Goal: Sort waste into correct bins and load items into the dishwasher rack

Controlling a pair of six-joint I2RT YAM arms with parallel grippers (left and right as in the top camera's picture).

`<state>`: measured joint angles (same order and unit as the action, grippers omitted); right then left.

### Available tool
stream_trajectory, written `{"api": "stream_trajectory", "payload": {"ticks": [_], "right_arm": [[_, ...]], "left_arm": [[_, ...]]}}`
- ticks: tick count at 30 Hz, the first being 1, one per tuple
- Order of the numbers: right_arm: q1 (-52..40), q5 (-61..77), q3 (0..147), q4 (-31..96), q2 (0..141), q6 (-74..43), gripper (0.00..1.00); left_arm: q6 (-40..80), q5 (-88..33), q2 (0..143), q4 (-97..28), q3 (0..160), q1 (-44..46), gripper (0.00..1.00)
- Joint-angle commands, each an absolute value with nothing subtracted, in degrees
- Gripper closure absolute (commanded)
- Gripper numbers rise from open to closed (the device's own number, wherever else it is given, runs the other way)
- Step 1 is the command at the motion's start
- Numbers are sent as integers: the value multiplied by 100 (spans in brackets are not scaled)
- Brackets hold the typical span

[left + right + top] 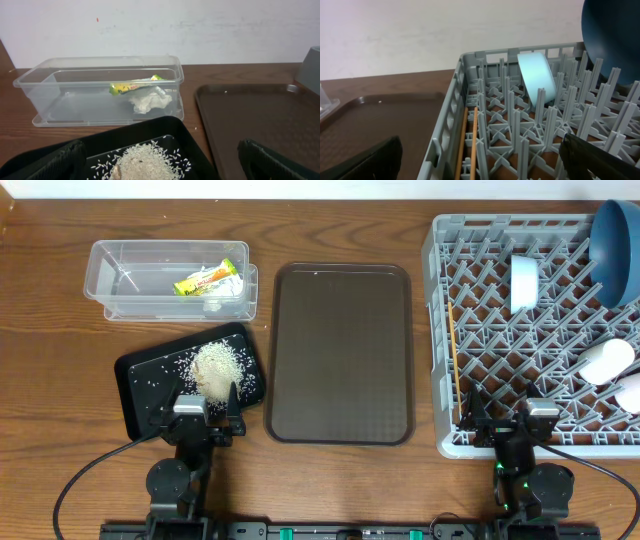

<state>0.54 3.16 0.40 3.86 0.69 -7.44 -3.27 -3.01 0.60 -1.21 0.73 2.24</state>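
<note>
The clear tub (120, 275) at the back left holds the yellow-orange wrapper (207, 281) and the white tissue (149, 101). The black tray (150, 370) holds the rice heap (215, 365). My left gripper (208, 406) is open and empty at the tray's near edge, with the rice (145, 162) between its fingers in the left wrist view. The grey rack (445, 300) holds the dark-blue bowl (615, 240), the light-blue bowl (524, 282), the two white cups and the chopsticks (467, 140) along its left wall. My right gripper (503, 418) is open and empty at the rack's near-left corner.
The brown serving tray (340, 350) lies bare between the black tray and the rack. It also shows in the left wrist view (255, 115) and the right wrist view (375, 120). A white wall stands behind the table.
</note>
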Motion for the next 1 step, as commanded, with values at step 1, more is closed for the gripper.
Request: {"api": "stream_trajectory", "payload": {"ticks": [1], "right_arm": [[106, 318, 32, 410, 30, -829, 1]], "left_arm": [[-405, -233, 23, -386, 23, 189, 1]]}}
